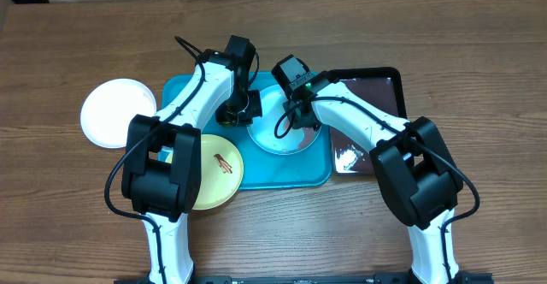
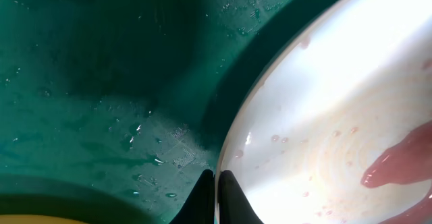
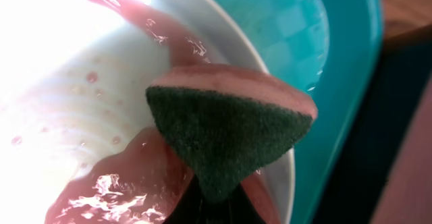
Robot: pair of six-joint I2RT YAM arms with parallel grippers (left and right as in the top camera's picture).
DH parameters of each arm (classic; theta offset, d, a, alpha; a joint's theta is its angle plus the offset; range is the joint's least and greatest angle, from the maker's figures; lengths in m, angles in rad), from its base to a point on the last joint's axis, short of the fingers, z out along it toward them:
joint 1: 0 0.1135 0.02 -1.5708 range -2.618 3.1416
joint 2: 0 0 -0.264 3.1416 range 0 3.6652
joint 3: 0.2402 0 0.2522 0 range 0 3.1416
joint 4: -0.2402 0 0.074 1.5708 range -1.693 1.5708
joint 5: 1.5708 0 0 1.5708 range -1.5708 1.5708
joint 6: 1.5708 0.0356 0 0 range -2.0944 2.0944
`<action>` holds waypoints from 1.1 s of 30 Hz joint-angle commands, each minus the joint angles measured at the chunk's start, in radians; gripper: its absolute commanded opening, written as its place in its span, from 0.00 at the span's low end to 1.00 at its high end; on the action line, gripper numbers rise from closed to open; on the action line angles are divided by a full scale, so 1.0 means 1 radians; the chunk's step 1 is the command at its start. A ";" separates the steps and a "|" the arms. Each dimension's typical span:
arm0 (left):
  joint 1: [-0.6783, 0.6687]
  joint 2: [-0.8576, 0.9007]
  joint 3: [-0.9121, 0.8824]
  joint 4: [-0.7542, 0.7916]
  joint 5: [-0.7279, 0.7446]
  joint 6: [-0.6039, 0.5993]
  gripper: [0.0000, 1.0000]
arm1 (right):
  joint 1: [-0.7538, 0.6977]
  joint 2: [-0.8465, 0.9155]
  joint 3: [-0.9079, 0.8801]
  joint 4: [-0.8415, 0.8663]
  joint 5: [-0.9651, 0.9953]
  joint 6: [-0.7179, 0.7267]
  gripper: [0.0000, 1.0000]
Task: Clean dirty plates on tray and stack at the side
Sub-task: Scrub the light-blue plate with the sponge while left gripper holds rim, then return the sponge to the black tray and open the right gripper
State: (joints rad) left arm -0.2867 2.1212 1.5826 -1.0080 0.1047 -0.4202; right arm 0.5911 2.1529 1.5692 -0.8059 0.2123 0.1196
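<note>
From bases at 6 o'clock, the left arm reaches toward 1 o'clock and the right arm toward 11 o'clock. The left end effector points down with its jaws pressed together; the right end effector, close beside it at 3 o'clock, pinches a sponge.

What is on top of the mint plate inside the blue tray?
A green-faced sponge, gripped by the right hand, and pinkish wet smears. The sponge and arms hide part of the mint plate.
</note>
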 commanded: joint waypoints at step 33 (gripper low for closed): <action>-0.003 0.000 -0.010 -0.007 0.008 -0.014 0.22 | -0.328 -0.077 0.328 -0.477 -0.460 -0.016 0.04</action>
State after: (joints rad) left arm -0.2867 2.1212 1.5814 -1.0134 0.1036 -0.4213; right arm 0.2932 2.1136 1.8786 -1.2366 -0.4206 0.1143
